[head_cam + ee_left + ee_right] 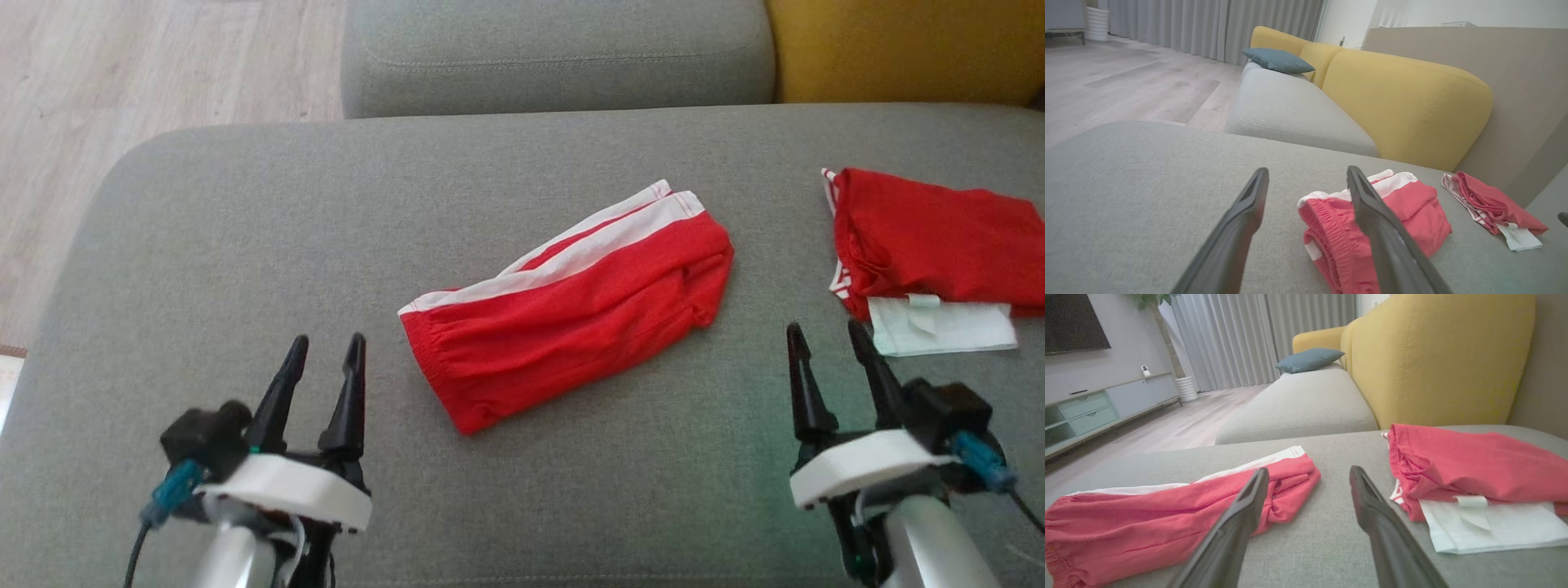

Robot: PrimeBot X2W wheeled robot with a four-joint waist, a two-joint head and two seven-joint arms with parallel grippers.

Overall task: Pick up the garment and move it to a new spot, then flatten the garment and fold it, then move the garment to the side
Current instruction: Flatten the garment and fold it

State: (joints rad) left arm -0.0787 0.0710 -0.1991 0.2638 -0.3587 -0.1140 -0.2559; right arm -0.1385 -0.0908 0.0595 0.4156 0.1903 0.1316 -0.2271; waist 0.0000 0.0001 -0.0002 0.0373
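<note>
so, garment (563, 314): you have the red shorts with white side stripes lying in the middle of the grey cushion (245, 245); folded into a long bundle set on a slant; waistband end nearer you and to the left, striped edge on the far side
left gripper (328, 338): yours sits at the lower left of the head view; fingers spread apart with nothing between them; it stands near the garment's waistband end, left of it, not touching; in the left wrist view one finger crosses in front of the elastic waistband
right gripper (824, 327): released too, fingers parted and empty; it stands between the garment and the second red garment (939, 237), touching neither; in the right wrist view you see bare cushion between its fingers
second red garment: at the right edge of the cushion, well apart from the first; folded, white stripes at its left edge
white sheet (947, 327): pale and flat, partly under the near edge of the second red garment; cloth or paper, you cannot tell
yellow backrest (1404, 106): rises behind the cushion at the far right
blue pillow (1278, 60): on the far grey seat (555, 57), against the yellow backrest
floor (122, 82): pale wood, beyond the cushion's left edge
</note>
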